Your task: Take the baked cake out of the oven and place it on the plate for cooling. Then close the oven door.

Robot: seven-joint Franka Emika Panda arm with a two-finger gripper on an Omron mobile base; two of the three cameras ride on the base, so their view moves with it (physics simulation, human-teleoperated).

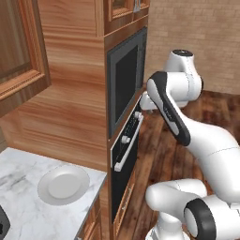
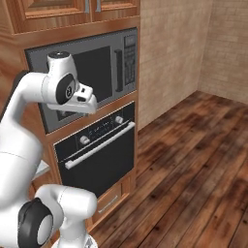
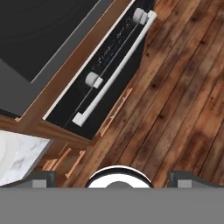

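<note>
Plain white bar handle (image 2: pixel 99 145) crossing flat black oven door (image 2: pixel 104 169).

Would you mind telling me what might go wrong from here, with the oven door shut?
1. The open gripper is up by the microwave, well above the oven door's handle; a poorly aimed descent could strike the knobs.
2. The plate sits on the marble counter beside the oven, so the swinging elbow might sweep it.
</note>
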